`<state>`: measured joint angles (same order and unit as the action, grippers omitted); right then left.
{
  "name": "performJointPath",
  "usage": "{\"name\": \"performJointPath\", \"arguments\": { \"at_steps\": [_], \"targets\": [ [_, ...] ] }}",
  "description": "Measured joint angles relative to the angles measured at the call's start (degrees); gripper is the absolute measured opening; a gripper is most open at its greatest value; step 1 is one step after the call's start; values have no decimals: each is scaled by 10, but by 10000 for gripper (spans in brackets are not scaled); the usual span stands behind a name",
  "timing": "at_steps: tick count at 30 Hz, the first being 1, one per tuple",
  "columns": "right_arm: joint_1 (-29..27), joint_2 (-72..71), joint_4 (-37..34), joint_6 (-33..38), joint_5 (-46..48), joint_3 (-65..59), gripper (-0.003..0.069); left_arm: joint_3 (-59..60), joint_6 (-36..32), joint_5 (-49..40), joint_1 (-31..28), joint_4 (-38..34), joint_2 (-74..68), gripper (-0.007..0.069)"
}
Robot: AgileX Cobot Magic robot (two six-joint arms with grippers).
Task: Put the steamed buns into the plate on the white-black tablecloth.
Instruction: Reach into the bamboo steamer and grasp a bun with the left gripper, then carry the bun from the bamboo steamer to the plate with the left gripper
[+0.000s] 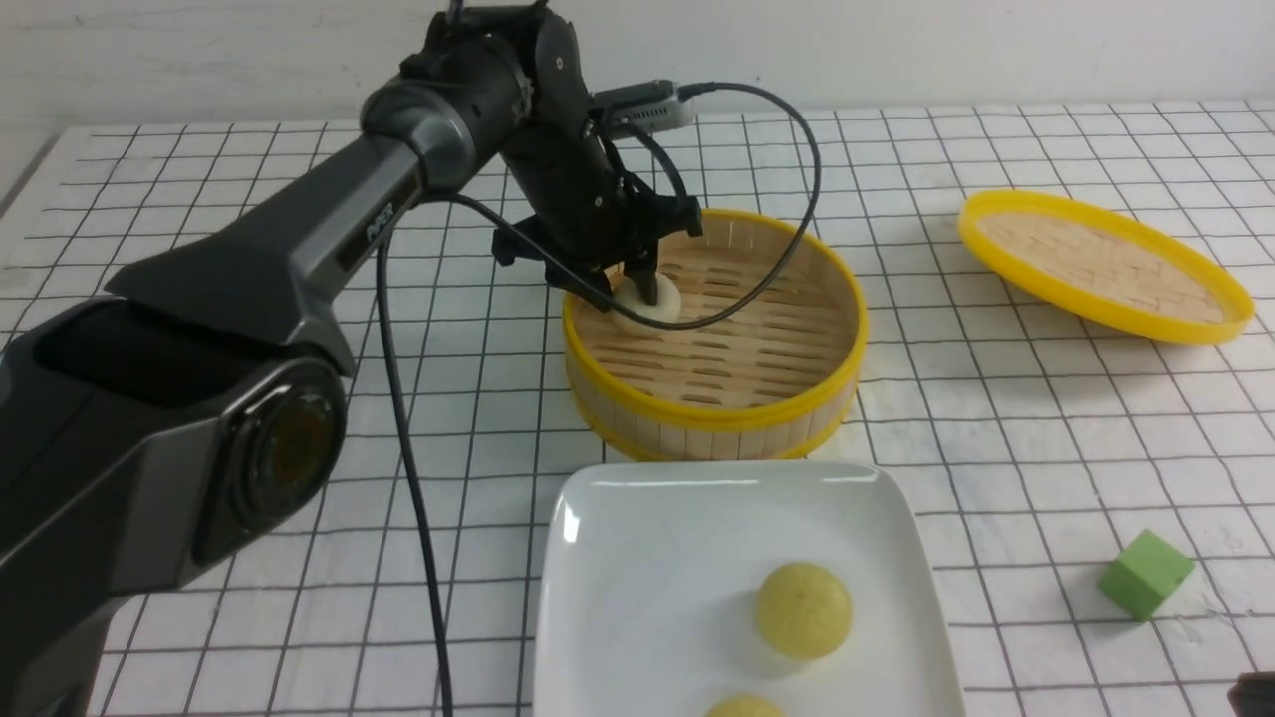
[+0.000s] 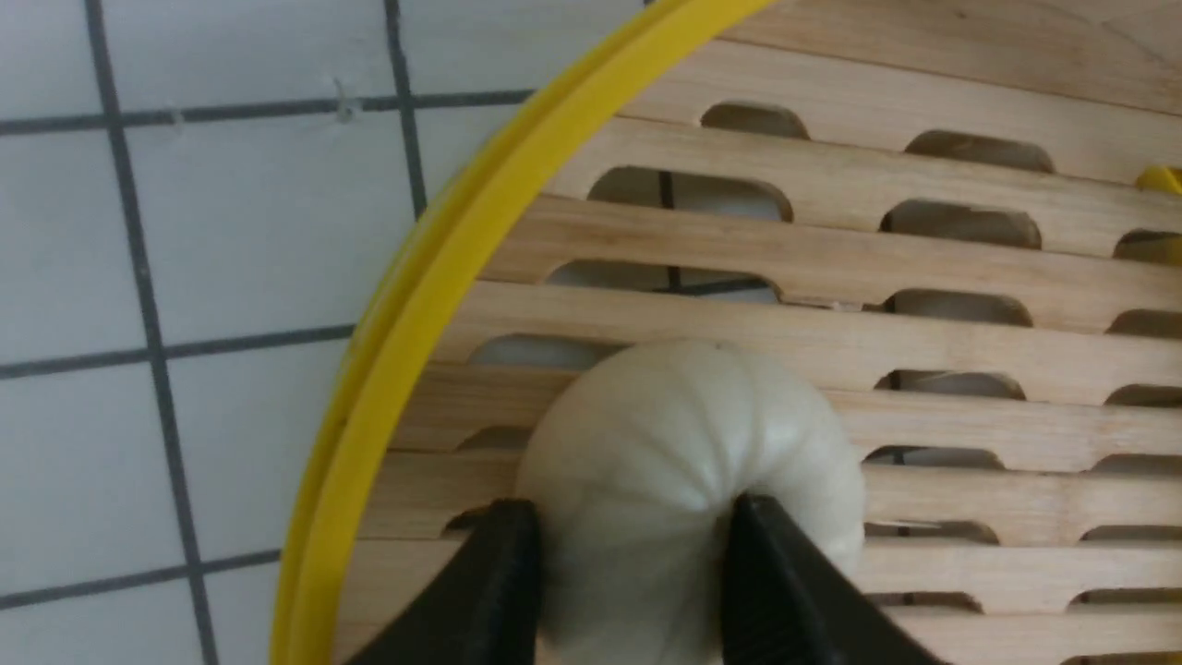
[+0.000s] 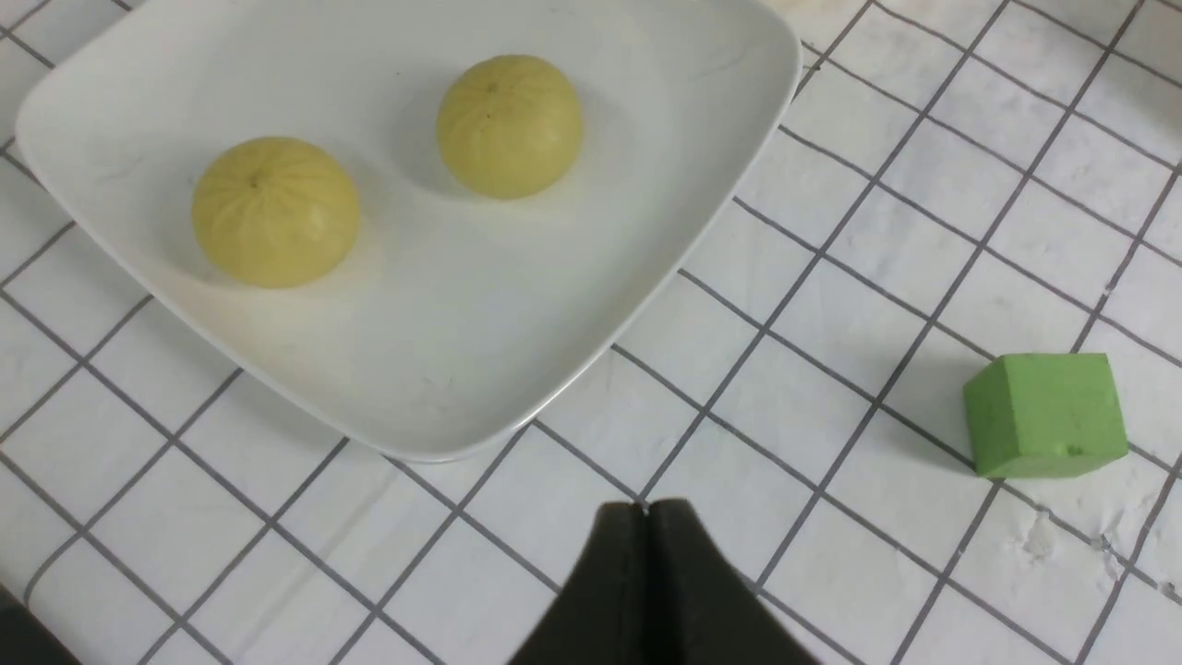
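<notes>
Pinching the pale cream dome-shaped steamed bun between the black fingers of the left gripper, jaws closed in on it with one finger pressed to each flank. Sits low inside the round bamboo steamer with the yellow rim, on or just over the slatted floor; cannot tell which. Lies close to the steamer's far-left wall, with the yellow rim just beside the outer finger and little room on that side. Leaves the other slats bare toward the middle and right. Crossing the steamer's mouth in the front view, a loop of black cable from the left arm.

Standing just behind the large glossy white square plate with rounded corners, close to its far rim but not touching. Carrying two yellow dome-shaped steamed buns in the plate's near right part, apart from each other and clear of the raised rim. Bare across the plate's left half and far strip.

Resting, all of it, on the white tablecloth with a thin black grid. Lying far right, well apart from the steamer, a round yellow-rimmed bamboo lid. Sitting right of the plate with open cloth between, a small green cube.

Hovering over bare cloth well to the right of the plate, the right gripper, jaws pressed together and gripping nothing.
</notes>
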<state>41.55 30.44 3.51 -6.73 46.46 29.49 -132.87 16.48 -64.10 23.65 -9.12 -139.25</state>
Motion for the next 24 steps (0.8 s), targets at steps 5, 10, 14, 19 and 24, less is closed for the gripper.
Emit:
{"name": "performJointPath", "arguments": {
  "at_steps": [5,10,14,19,24],
  "targets": [
    [0,0,0,0,-2,0,1,-22,1,-47,0,-5,6,41],
    [0,0,0,-1,-4,0,4,-78,-2,-69,1,-8,56,26],
    [0,0,0,-2,-3,0,7,-84,-11,-69,1,-18,135,26],
    [0,0,0,-2,-3,0,12,60,-44,-69,6,-71,318,26],
    [0,0,0,-2,-3,-1,12,286,-53,-69,53,-65,428,29]
  ]
}}
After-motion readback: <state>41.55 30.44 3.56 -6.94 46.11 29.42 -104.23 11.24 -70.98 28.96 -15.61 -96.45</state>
